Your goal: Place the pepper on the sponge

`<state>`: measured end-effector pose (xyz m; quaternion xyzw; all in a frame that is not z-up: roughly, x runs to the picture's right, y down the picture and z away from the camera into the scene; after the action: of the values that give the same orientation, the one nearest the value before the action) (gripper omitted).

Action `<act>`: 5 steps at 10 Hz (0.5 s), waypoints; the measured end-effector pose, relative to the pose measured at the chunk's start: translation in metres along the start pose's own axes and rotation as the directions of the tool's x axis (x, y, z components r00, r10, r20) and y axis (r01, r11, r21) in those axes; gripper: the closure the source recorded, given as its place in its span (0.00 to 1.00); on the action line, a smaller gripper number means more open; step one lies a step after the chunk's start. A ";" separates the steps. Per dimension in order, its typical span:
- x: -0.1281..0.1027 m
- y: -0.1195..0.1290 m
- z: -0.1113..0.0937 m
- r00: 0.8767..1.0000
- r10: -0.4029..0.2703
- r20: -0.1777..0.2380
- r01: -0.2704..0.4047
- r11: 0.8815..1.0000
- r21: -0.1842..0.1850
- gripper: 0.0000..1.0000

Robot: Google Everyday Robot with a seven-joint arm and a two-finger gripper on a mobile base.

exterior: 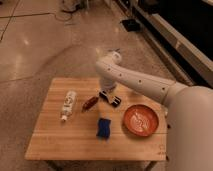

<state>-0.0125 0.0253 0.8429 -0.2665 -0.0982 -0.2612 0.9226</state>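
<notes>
Gripper [108, 94] centre frame, fingers wide | pepper [90, 103] just lower-left, axis lower-left to upper-right | sponge [104, 127] apart below

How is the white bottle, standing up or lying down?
Lying down: the bottle lies lengthwise on the table. The gripper hangs by the black bar.

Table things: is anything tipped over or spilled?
Only the white bottle looks odd: it lies on its side toward the picture's left of the table. No spill shows. The gripper hangs over the black bar, beside the pepper.
</notes>
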 end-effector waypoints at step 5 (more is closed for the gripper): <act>-0.035 -0.028 0.047 0.994 -0.097 0.044 0.099 0.995 -0.030 0.35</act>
<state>-0.0590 0.0452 0.8836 -0.2818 -0.1264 -0.3021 0.9019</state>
